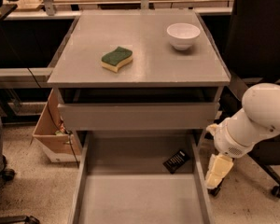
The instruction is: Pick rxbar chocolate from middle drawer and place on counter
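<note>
The rxbar chocolate (pixel 176 161) is a small dark bar lying flat on the floor of the open middle drawer (pixel 135 197), near its back right corner. The counter (pixel 144 50) is the grey cabinet top above. My gripper (pixel 217 171) hangs from the white arm (pixel 254 120) just outside the drawer's right wall, to the right of the bar and a little nearer the front. It holds nothing that I can see.
A green-and-yellow sponge (pixel 116 59) lies on the counter's left half and a white bowl (pixel 183 35) stands at its back right. A cardboard box (pixel 53 134) sits on the floor to the left. An office chair base (pixel 275 185) is at right.
</note>
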